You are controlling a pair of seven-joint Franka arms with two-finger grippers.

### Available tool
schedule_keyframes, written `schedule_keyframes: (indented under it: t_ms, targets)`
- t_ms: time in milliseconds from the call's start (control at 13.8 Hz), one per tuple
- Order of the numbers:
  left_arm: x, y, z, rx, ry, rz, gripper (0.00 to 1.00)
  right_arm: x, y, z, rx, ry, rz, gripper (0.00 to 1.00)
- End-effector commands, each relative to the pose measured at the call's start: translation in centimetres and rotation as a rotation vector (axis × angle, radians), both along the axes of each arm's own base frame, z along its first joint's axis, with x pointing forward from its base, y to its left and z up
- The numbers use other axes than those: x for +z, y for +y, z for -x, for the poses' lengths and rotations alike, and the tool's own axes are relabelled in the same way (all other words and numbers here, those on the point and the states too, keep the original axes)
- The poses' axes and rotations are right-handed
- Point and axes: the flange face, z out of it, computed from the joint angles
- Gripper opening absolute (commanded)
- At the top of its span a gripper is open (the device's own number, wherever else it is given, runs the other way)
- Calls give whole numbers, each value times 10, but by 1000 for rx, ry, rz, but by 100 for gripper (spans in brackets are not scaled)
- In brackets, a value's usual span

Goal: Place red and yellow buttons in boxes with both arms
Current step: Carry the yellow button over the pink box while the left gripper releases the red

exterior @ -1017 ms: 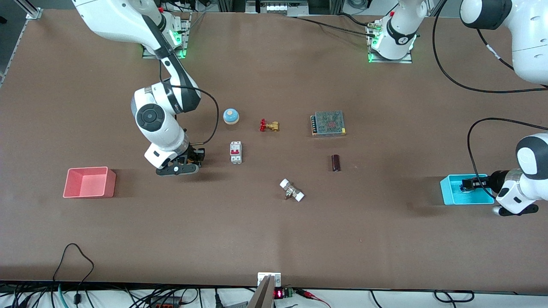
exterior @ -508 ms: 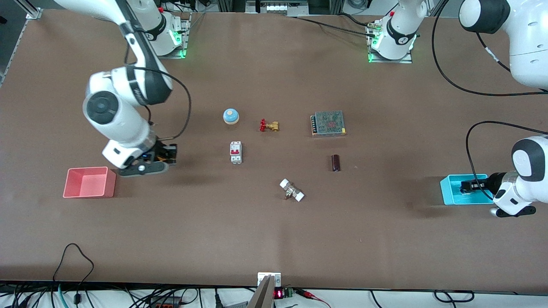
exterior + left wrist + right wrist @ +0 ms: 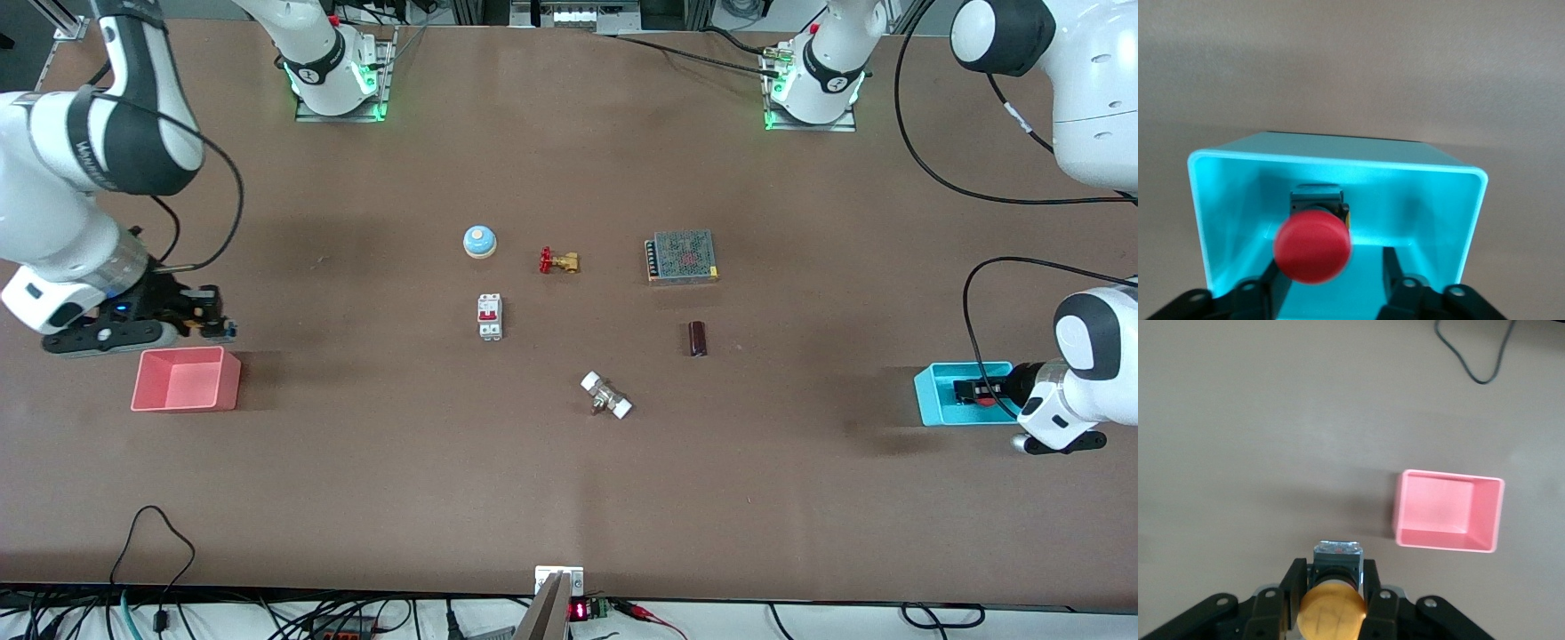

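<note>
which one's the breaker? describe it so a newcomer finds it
Start at the table's middle, at the blue-and-white bell. The breaker lies just nearer the front camera than that bell. It is the only white rectangular block with a red switch.

Both arms: glossy white rounded shells, black bands at the joints.

Right arm [image 3: 62, 178]: broad black band carrying small white lettering, black round cap area at the wrist, small blue light near the flange. Thin black cable loops off the forearm.

Left arm [image 3: 1089, 356]: white disc cap on the wrist joint, black cable trailing in wide loops.

Bases: white columns with a black ring, on metal plates, green glow at the foot.

Fingers [image 3: 1401, 283]: matte black, with small round screw holes.
</note>
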Motion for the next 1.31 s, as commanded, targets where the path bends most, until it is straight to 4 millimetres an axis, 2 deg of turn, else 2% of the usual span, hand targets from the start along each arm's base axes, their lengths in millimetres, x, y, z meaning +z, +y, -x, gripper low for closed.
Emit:
schedule_keyframes:
  t_ms: [0,73,291,436,508,654,799,1017,1089,1235]
  targets:
    - [29,-3,-8,-22,-34,3,100,-17,-47,-23,28,-2,26,15]
    - [43,-6,-10,-25,-53,-2,100,-23,-64,-30,31,-12,25,15]
    - [100,-13,-15,-35,-126,-21,100,-60,-108,-49,83,-67,39,15]
    - [137,-31,-14,-53,-146,-17,100,-82,-117,-56,78,-95,42,15]
    - [163,-43,-10,-64,-150,-5,100,-89,-118,-59,79,-102,40,15]
    - [212,-69,-5,-77,-189,8,100,-94,-123,-59,67,-100,26,15]
    - [248,-95,-2,-89,-234,13,100,-106,-123,-59,57,-88,3,15]
    - [280,-128,12,-26,-201,19,100,-132,-130,-55,90,-56,-39,15]
    - [285,-129,14,-19,-202,21,100,-143,-131,-53,102,-38,-40,15]
    - [287,-131,16,-19,-201,25,100,-148,-137,-50,96,-25,-41,15]
